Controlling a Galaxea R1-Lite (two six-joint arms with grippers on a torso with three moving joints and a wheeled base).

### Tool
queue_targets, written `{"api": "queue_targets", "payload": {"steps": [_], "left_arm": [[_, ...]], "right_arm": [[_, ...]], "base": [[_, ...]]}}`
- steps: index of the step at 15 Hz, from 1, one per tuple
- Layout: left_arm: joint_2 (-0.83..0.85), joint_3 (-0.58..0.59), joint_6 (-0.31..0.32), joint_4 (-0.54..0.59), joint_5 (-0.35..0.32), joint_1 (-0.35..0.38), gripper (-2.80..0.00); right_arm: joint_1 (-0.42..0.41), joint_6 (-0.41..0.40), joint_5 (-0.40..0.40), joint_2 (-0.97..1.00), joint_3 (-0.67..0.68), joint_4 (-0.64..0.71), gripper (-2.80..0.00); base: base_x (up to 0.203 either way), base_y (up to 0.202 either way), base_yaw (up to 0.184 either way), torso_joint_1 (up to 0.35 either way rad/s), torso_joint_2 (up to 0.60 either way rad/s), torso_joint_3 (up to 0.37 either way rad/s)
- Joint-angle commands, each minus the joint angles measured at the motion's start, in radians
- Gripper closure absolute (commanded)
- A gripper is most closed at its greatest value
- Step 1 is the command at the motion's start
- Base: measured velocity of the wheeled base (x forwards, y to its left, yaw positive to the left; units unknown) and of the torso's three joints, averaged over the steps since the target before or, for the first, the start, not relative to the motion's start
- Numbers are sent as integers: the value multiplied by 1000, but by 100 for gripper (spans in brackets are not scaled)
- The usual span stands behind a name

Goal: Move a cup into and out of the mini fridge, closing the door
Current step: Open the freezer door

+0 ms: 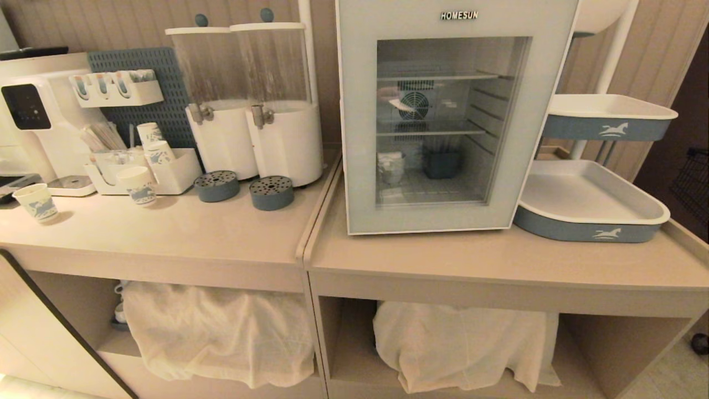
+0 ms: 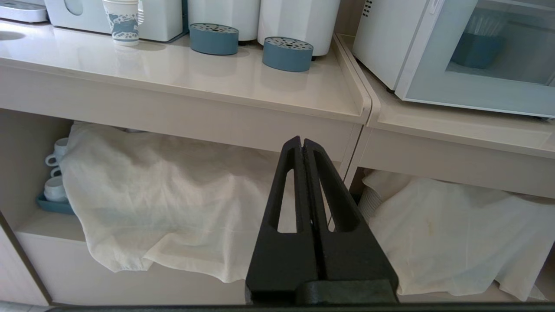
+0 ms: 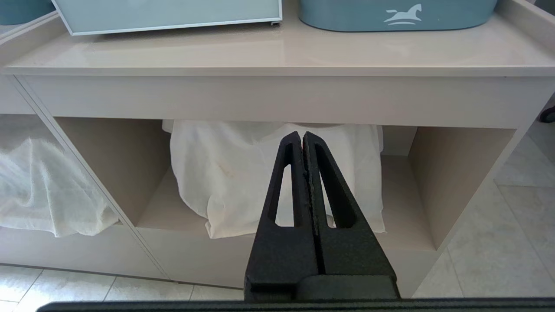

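Both grippers low in front of the cabinets, jaws pressed together, nothing held: left gripper (image 2: 302, 145) facing the cloth-covered left shelf, right gripper (image 3: 302, 138) facing the right shelf. Small white cups (image 2: 55, 173) sit on that left shelf beside the cloth (image 2: 164, 199), handles sideways. Further back, on the surface (image 1: 498, 260), mini fridge (image 1: 354, 111) stands upright, long axis vertical, glass door (image 1: 448, 119) closed and facing the robot.

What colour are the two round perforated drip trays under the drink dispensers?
Both drip trays are muted blue with perforated tops; the left wrist view shows them best.
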Motion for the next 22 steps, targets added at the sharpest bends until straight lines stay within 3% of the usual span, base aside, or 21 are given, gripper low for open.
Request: {"api": "queue_targets", "payload": {"steps": [1,22], "left_arm": [[-5,40,0,-1,0,0,0],[-5,40,11,0,2,0,0]], "right_arm": [[0,3,1,4,0,0,0],[0,12,1,2,0,0,0]], "base": [[0,0,0,0,0,0],[10,0,0,0,-1,0]]}}
